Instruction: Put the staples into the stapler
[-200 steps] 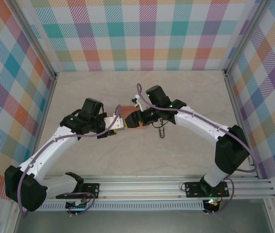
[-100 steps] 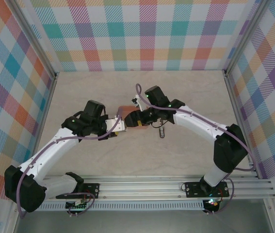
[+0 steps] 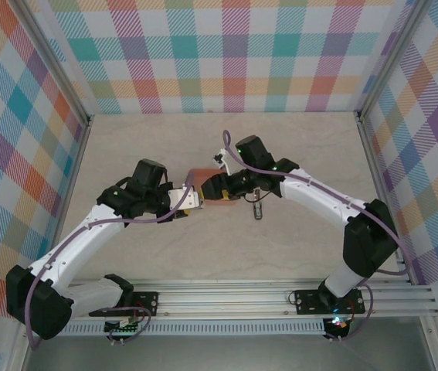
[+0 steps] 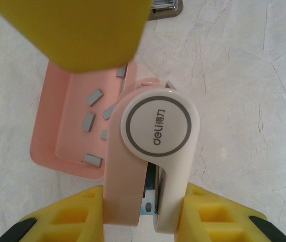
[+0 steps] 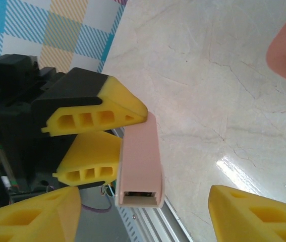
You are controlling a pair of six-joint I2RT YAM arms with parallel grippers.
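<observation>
While the pale marble-patterned desk [image 3: 203, 255] lies wide between the plaid walls [image 3: 226, 54], we see the left arm [image 3: 87, 232] and the right arm [image 3: 319, 201] reaching inward, so that their tips come close together near the middle of it

We find the left end effector [image 4: 148, 212] pinching a stapler [image 4: 155, 123], one yellow finger pressed against each side of its body. The right end effector [image 3: 217, 188] is spread: in its own wrist view its fingers [image 5: 253, 214] stand well apart, the stapler's pink end shows between them, and neither touches it

Under both tips a salmon-pink tray [image 4: 44, 126] rests flat on the desk. In the left wrist view the stapler hangs above the tray's right side, hiding that edge. We see the stapler side on: a pink part on the left, a cream part with a round grey-ringed "deli" badge on the right, and a sliver of metal between them low down. One yellow finger of the right end effector hangs blurred over the tray's far end

A small dark metal object [image 3: 258, 207] lies on the desk just beside the right arm; we cannot tell what it is

Smallest are the staples [image 4: 95, 97]: several short grey strips lying loose and scattered on the tray's floor, left of the stapler, none of them in it
</observation>
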